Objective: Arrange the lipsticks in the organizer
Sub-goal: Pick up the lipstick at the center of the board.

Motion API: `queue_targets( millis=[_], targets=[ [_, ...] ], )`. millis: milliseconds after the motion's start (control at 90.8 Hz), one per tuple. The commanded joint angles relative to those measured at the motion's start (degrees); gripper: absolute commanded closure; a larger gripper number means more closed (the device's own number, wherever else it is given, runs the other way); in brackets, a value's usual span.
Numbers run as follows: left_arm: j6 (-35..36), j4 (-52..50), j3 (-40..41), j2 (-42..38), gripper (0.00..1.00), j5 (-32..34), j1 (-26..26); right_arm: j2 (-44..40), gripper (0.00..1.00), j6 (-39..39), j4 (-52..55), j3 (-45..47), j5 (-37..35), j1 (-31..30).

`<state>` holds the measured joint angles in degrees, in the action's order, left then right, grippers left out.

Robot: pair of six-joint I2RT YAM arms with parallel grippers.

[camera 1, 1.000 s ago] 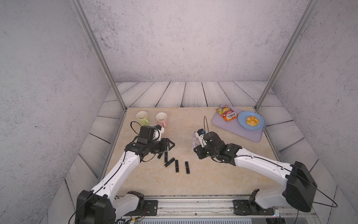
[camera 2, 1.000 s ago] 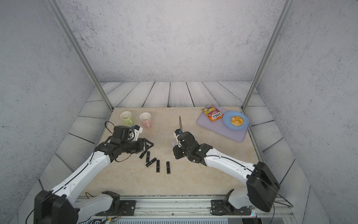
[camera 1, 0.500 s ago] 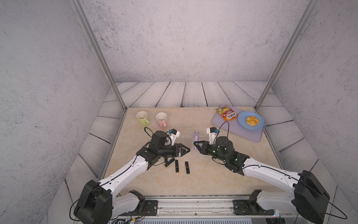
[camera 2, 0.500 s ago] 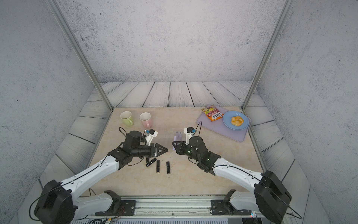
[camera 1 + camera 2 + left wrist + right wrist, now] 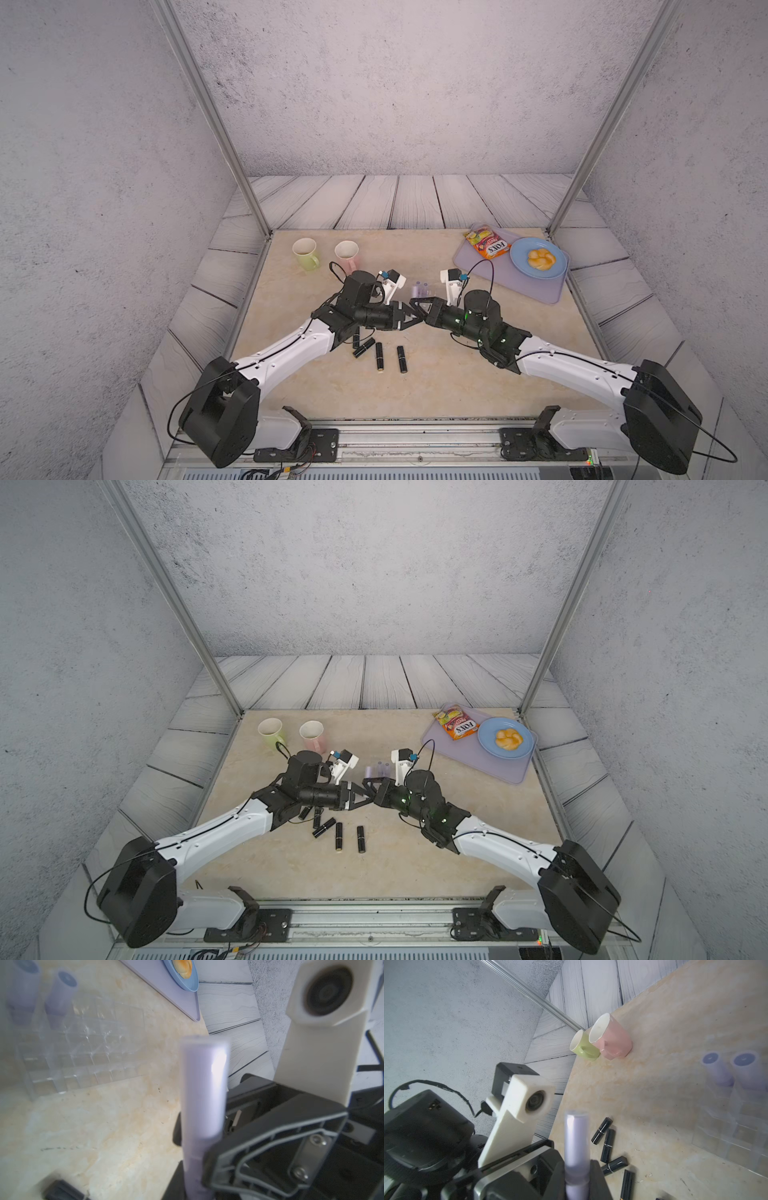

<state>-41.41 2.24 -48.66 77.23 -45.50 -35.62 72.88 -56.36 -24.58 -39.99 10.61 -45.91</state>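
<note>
Mid-table, my left claw (image 5: 411,319) and right claw (image 5: 417,311) both clenched on one lilac lipstick (image 5: 202,1093): likely handover for upright regrip. Organizer (image 5: 93,1057) at 12 o'clock holds two lilac tubes (image 5: 419,287); black lipsticks (image 5: 379,356) at 7.

Right in the middle, big and blurry, a lilac lipstick (image 5: 202,1093) with a bright shine near its tip. Partway along it, the dark grey right gripper (image 5: 195,1142), pinching it from both sides. Fixed to that gripper's body, a white camera holder (image 5: 324,1022) with a round black eye. Off to the side, on the sandy table (image 5: 93,1126), the clear organizer (image 5: 83,1053), full of little square cells, with two more lilac lipsticks (image 5: 60,993) standing side by side in cells at its far edge. Past it, a lilac tray (image 5: 160,985) holding a blue plate (image 5: 192,982) with something yellow (image 5: 182,966) on it.
</note>
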Motion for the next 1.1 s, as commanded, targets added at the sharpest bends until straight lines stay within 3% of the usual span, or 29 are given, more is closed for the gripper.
queue_targets(
  millis=[0, 88, 176, 242, 297, 451, 1090],
  targets=[
    [2.43, -0.29, -2.62, 0.90, 0.94, -0.90, -0.07, 0.08, 0.89, -0.83, -1.05, 0.17, 0.70, -0.24],
    [4.98, -2.57, -3.02, 0.46, 1.00, 0.40, -0.07, -0.33, 0.82, -1.78, -1.21, 0.70, -0.60, -0.23],
    [9.76, -6.67, -3.51, -0.60, 1.00, 3.19, -0.07, -1.43, 0.66, -3.74, -0.49, 1.45, -1.94, 0.59],
    [14.65, -11.46, -4.07, -1.52, 1.00, 7.23, -0.19, -2.11, 0.56, -5.58, 5.89, -0.27, 0.29, 3.37],
    [18.47, -15.53, -4.67, -2.13, 1.00, 10.46, -0.24, -2.09, 0.53, -5.21, 13.37, -3.02, 3.37, 6.14],
    [22.11, -19.66, -5.25, -2.49, 1.00, 13.67, -0.41, 0.60, 0.53, 1.97, 31.16, -13.50, 10.21, 7.50],
    [24.98, -22.40, -7.79, 0.39, 1.00, 13.75, -4.61, 7.71, 0.70, 1.50, 30.06, -17.94, 13.15, 5.86]
  ],
)
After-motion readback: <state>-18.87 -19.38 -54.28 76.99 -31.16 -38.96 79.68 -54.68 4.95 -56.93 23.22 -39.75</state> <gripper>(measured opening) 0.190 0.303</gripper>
